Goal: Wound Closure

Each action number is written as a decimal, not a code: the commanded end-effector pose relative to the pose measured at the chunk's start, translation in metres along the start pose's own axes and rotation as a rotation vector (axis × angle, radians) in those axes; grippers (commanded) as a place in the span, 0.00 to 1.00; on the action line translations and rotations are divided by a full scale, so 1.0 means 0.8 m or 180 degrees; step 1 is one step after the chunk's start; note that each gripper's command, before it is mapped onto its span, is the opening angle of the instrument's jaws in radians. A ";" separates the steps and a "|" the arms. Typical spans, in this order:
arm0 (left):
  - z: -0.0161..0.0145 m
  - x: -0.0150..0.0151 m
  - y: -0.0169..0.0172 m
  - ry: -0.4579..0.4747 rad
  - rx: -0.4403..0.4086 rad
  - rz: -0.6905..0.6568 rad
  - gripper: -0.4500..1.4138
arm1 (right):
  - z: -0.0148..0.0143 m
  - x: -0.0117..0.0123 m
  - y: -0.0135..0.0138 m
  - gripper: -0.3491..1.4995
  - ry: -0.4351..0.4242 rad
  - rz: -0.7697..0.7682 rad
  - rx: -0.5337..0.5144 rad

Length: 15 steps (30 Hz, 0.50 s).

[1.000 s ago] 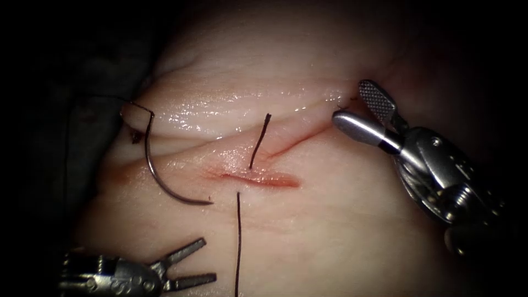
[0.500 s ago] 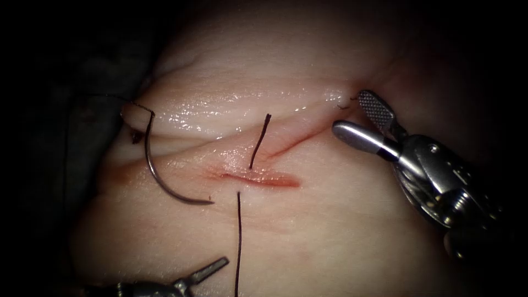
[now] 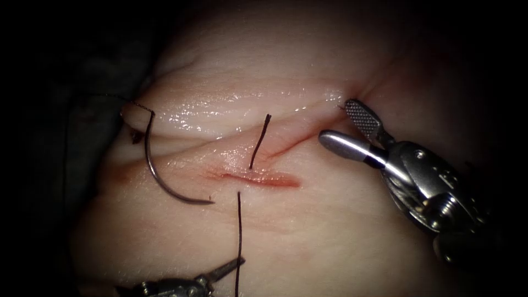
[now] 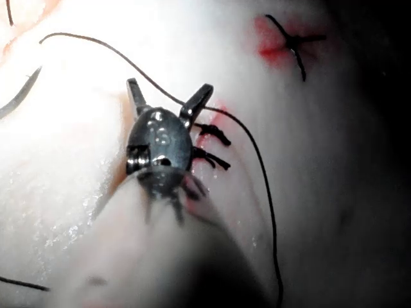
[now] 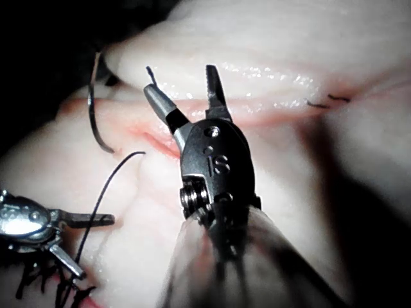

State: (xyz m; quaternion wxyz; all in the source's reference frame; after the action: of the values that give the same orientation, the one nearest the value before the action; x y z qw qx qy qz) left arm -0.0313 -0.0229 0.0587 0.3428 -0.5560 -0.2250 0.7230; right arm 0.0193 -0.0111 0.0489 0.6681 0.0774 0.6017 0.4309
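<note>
The curved needle (image 3: 159,176) lies free on the tissue (image 3: 330,231) left of the cut (image 3: 261,179), held by neither tool; its point rests on the surface. Thread crosses the cut: a short end (image 3: 258,144) stands above it and a long strand (image 3: 238,242) runs down below it. My left tool (image 3: 220,272) is low, beside that strand, jaws open, holding nothing. In the left wrist view the strand (image 4: 257,154) passes the open left gripper (image 4: 168,90). My right tool (image 3: 338,124) hovers at the cut's right end, jaws open and empty, as the right gripper (image 5: 180,82) also appears in its wrist view.
Thread trails from the needle's tail (image 3: 110,98) off to the dark left edge. An earlier stitch with red fluid (image 4: 292,42) and short knot ends (image 4: 212,147) sit on the tissue near the left tool. The left tool (image 5: 38,224) lies below the needle (image 5: 95,122).
The left tool has slid down and to the right, up to the long strand. The right tool has moved left and a little down toward the cut. Needle and thread have not moved.
</note>
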 end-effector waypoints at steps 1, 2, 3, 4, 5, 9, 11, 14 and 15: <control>0.0005 -0.0009 0.0009 0.0015 -0.0105 -0.0064 0.65 | 0.0007 -0.0009 -0.0004 0.79 -0.0008 0.0003 0.0010; 0.0005 -0.0010 0.0014 0.0035 -0.0185 -0.0110 0.63 | 0.0007 -0.0009 -0.0004 0.79 -0.0008 0.0003 0.0010; 0.0005 -0.0010 0.0019 0.0045 -0.0261 -0.0136 0.60 | 0.0007 -0.0009 -0.0004 0.79 -0.0008 0.0002 0.0010; 0.0005 -0.0010 0.0027 0.0059 -0.0361 -0.0177 0.58 | 0.0007 -0.0009 -0.0004 0.78 -0.0008 0.0002 0.0009; 0.0005 -0.0010 0.0032 0.0067 -0.0432 -0.0203 0.56 | 0.0007 -0.0009 -0.0004 0.78 -0.0008 0.0002 0.0009; 0.0007 -0.0008 0.0047 0.0063 -0.0674 -0.0258 0.42 | 0.0008 -0.0009 -0.0004 0.78 -0.0016 0.0000 0.0009; 0.0008 -0.0006 0.0046 0.0064 -0.0652 -0.0282 0.36 | 0.0008 -0.0010 -0.0005 0.77 -0.0014 -0.0001 0.0009; 0.0007 -0.0006 0.0036 0.0081 -0.0593 -0.0309 0.00 | 0.0009 -0.0013 -0.0008 0.72 -0.0028 0.0009 0.0014; 0.0006 -0.0005 0.0032 0.0096 -0.0557 -0.0310 0.00 | 0.0009 -0.0015 -0.0009 0.68 -0.0044 0.0004 0.0020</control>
State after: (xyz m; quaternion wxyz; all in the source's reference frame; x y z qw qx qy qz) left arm -0.0316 -0.0237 0.0569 0.3377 -0.5823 -0.3006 0.6757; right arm 0.0196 -0.0117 0.0490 0.6726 0.0820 0.5974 0.4290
